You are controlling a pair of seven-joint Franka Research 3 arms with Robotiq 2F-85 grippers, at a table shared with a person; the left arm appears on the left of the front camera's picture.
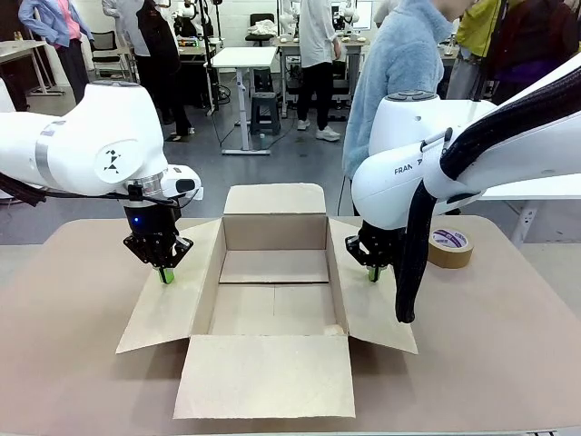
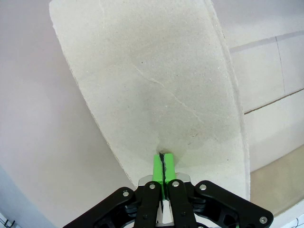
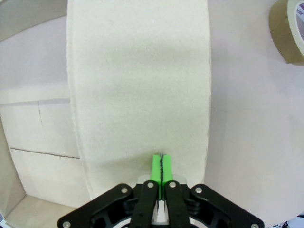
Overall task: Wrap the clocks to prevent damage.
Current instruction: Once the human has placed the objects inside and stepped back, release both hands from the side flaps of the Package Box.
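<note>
Mid-table: open cardboard box (image 1: 272, 313), flaps splayed. Left gripper (image 1: 164, 274) pinched closed, tip at left flap (image 1: 172, 309); right gripper (image 1: 373, 273) likewise at right flap (image 1: 363, 313). Tape roll (image 1: 449, 247) nearby.

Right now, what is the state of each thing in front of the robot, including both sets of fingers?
cardboard box: open, four flaps folded outward, nothing inside.
left fingers: shut, holding nothing, tips down at the left flap.
right fingers: shut, holding nothing, tips down at the right flap.
tape roll: lying flat, to the right of the box, apart from it.
</note>
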